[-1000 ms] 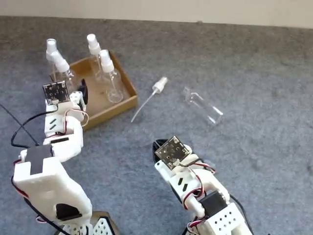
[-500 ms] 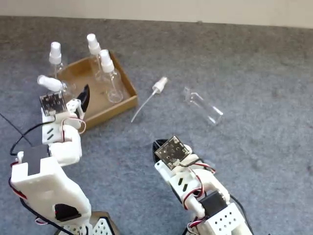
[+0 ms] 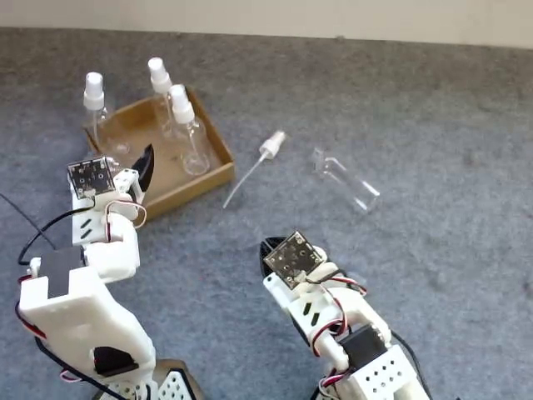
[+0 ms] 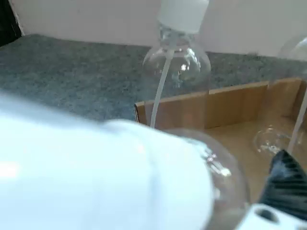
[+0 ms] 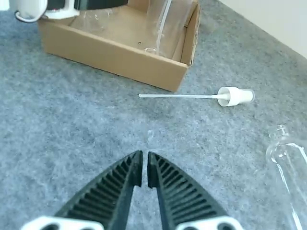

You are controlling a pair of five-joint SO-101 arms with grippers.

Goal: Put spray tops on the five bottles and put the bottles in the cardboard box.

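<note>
Right wrist view: the right gripper (image 5: 145, 158) is hanging over the grey carpet (image 5: 57, 124). Its black ribbed fingers are sitting almost together, leaving only a slit, and are holding nothing. Just beyond the fingertips, the loose spray top (image 5: 234, 96) is lying on its side on the carpet. Its thin dip tube (image 5: 177, 96) is ending near a corner of the cardboard box (image 5: 115, 60) without touching it. The uncapped bottle (image 5: 288, 160) is lying flat on the carpet, apart from the spray top, with its open neck at the end nearer that top.

High view: the left gripper (image 3: 137, 162) is sitting at the near-left edge of the cardboard box. Its black moving finger is standing swung wide from the wrist body, so the jaws are parted. Three capped bottles (image 3: 187, 125) are standing upright inside the box, one at the far-left corner and two along the far-right side.

Left wrist view: a fourth capped bottle (image 4: 220, 187) is lying tilted directly in front of the camera, its white top looming large. The black fingertip is sitting just beside the glass shoulder. Whether it is touching the bottle cannot be determined.
</note>
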